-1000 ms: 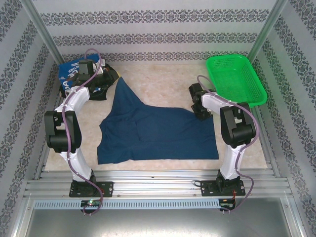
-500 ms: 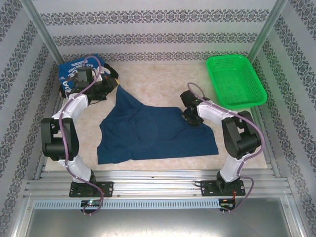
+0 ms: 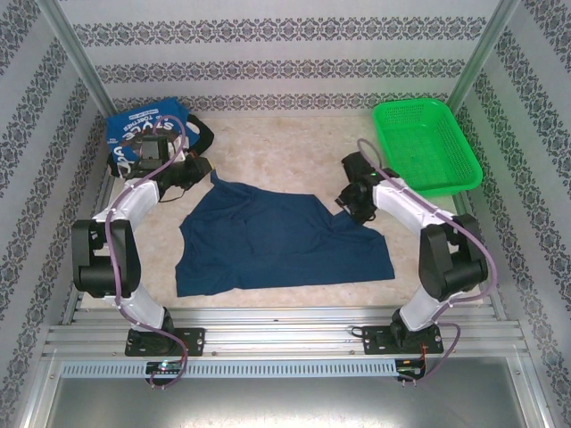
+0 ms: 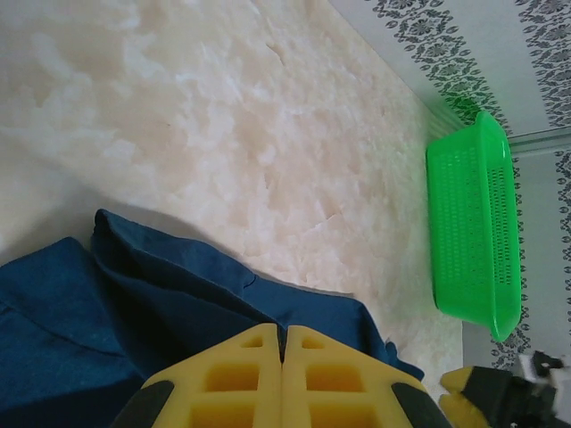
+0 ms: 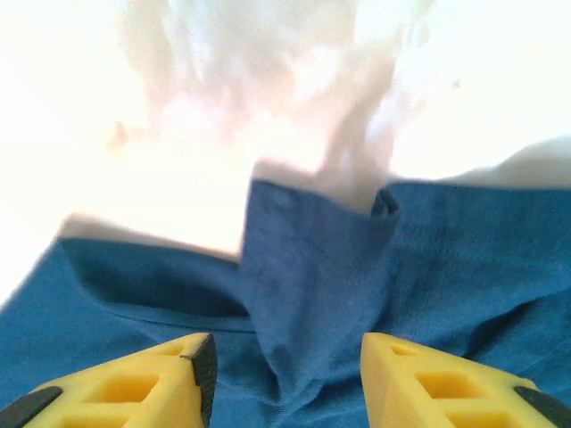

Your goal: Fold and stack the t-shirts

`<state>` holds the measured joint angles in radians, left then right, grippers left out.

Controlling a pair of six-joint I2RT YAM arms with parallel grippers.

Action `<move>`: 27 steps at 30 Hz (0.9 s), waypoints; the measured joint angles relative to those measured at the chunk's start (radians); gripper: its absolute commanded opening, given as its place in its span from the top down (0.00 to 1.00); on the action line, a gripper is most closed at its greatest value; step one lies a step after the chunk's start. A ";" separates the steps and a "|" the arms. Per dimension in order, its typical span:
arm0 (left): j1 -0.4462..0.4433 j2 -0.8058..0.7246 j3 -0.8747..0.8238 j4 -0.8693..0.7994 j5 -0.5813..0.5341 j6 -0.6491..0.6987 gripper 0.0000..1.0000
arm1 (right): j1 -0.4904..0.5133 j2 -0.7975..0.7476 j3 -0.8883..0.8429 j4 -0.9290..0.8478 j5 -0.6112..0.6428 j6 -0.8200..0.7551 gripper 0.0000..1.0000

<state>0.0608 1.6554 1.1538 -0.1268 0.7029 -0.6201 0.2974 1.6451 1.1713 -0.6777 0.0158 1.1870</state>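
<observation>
A navy blue t-shirt (image 3: 277,245) lies spread on the middle of the table, its back-left corner drawn up into a point. My left gripper (image 3: 203,171) is shut on that corner; in the left wrist view the yellow fingertips (image 4: 283,330) meet with a sliver of the navy cloth (image 4: 53,330) pinched between them. My right gripper (image 3: 350,203) hovers over the shirt's back-right corner, open. In the right wrist view its jaws (image 5: 287,343) stand apart on either side of a raised fold of the cloth (image 5: 312,294). A blue t-shirt with white lettering (image 3: 134,129) and a black one (image 3: 203,135) lie heaped at the back left.
A green mesh basket (image 3: 426,143) stands at the back right, also seen in the left wrist view (image 4: 473,232). Patterned walls and metal posts close in the table. Bare tabletop (image 3: 285,147) lies between the heap and the basket.
The right gripper has opened and let go of the shirt's back-right corner. The left gripper has carried the back-left corner toward the near side and lower.
</observation>
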 measured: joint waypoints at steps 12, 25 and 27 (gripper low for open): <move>0.000 -0.002 0.000 -0.001 0.000 0.017 1.00 | -0.110 0.149 0.017 0.035 -0.089 -0.069 0.56; 0.000 -0.002 0.000 -0.011 -0.001 0.037 1.00 | -0.113 0.210 0.013 0.062 -0.125 -0.096 0.69; 0.000 -0.002 0.000 -0.016 -0.001 0.039 1.00 | -0.117 0.213 0.013 0.067 -0.137 -0.103 0.71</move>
<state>0.0605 1.6539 1.1538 -0.1429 0.7021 -0.5808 0.1799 1.8580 1.1847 -0.6109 -0.1215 1.0836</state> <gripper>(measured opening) 0.050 0.297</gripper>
